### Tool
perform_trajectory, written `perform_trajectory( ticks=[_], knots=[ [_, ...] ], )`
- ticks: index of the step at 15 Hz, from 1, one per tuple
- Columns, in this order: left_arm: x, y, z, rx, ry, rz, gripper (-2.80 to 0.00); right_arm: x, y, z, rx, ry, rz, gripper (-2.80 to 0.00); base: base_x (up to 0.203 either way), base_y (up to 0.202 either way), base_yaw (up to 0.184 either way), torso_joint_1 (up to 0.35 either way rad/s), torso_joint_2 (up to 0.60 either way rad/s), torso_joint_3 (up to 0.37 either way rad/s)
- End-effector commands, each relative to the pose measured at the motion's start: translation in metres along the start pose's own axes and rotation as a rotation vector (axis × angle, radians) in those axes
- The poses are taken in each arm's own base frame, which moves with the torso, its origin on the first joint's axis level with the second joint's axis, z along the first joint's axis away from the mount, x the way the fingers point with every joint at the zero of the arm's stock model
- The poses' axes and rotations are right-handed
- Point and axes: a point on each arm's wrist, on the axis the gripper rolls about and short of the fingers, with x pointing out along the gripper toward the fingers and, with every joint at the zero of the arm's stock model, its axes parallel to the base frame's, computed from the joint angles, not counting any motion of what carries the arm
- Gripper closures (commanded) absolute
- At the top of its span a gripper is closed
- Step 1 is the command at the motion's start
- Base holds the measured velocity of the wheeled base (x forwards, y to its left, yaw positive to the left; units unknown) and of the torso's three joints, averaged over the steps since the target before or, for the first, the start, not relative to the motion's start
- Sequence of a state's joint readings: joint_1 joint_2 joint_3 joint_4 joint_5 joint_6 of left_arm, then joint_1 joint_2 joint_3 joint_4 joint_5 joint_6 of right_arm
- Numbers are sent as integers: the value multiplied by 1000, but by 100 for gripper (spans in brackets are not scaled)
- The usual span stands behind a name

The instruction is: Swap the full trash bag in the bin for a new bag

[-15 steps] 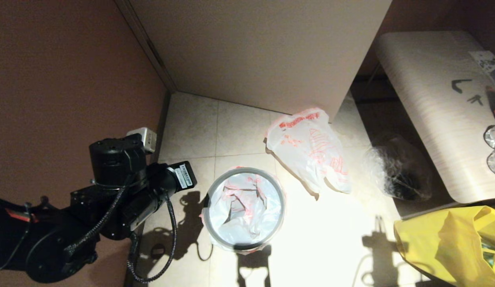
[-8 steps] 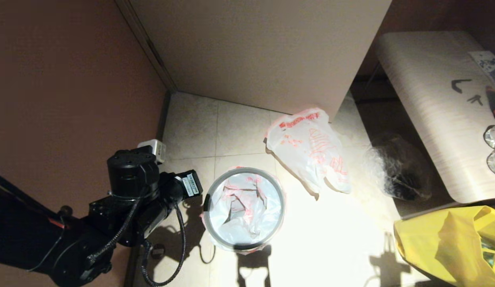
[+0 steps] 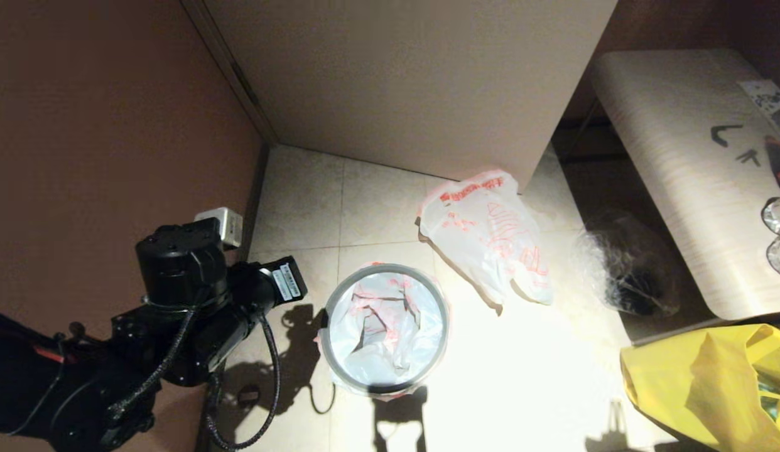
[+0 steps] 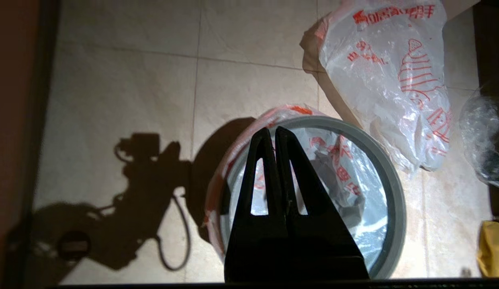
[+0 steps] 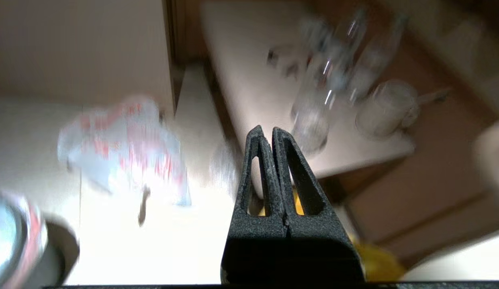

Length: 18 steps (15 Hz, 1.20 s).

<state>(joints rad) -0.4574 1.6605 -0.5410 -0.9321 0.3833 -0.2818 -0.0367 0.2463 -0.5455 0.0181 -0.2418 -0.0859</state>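
While the bin (image 3: 385, 329) stands on the floor with the thin new bag (image 3: 390, 314) tucked inside under its grey ring, the lumpy full bag (image 3: 487, 235) lies just beside it, by the cupboard. The left pincer (image 4: 272, 132) hangs above the bin, pressed together and empty. The right pincer (image 5: 265, 132) is also pressed together and empty.

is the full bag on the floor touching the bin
Apart. The head view shows a strip of bare tile between the full bag and the bin; the left wrist view shows the same gap.
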Motion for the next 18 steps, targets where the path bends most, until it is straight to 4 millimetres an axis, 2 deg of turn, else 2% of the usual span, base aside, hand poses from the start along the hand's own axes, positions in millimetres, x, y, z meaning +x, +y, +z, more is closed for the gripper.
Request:
perform_trajectory(
  ticks=[1, 3, 6, 8, 9, 12, 18],
  knots=[
    [-13, 2, 12, -4, -49, 0, 0, -2, 2, -29, -5, 56, 34, 0, 0, 0, 0, 0, 0, 0],
    [-28, 7, 17, 11, -77, 11, 0, -8, 4, -59, 10, 103, 117, 0, 0, 0, 0, 0, 0, 0],
    [-46, 14, 13, 38, -79, 31, 0, -19, 7, -100, 6, 162, 205, 0, 0, 0, 0, 0, 0, 0],
    [-61, 13, 11, 46, -98, 52, 0, -19, 10, -129, 0, 230, 224, 0, 0, 0, 0, 0, 0, 0],
    [-68, 14, 12, 43, -107, 52, 0, -18, 11, -137, -1, 245, 229, 0, 0, 0, 0, 0, 0, 0],
    [-93, 23, 15, 31, -155, 68, 0, -18, 13, -150, 4, 267, 274, 0, 0, 0, 0, 0, 0, 0],
    [-148, 62, 21, -4, -312, 189, 0, -18, 14, -150, 6, 273, 305, 0, 0, 0, 0, 0, 0, 0]
  ],
)
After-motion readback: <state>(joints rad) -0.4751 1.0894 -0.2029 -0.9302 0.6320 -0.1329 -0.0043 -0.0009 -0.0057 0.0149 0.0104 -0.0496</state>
